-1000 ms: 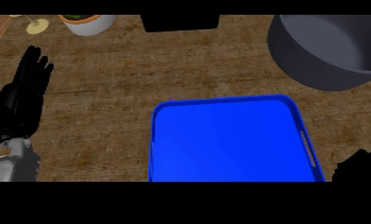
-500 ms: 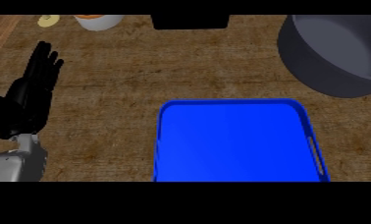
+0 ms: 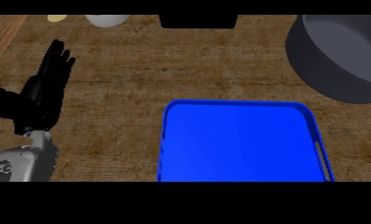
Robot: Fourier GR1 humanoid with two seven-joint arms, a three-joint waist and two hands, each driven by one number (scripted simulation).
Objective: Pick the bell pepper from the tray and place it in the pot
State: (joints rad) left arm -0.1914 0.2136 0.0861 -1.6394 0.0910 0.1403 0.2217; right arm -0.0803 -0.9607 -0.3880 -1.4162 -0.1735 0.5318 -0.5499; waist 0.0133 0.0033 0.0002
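Counter (image 3: 145,75) w/ tray (image 3: 239,144), pot (image 3: 322,66)

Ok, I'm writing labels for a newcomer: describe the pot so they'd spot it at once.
Find the big blue tray low on the brown counter. Up and to its right, cut by the view's right edge, is the pot. It alone is large, round and dark grey; the tray is flat and blue.

Edges cut off the pot (image 3: 319,66) and the tray (image 3: 239,144).
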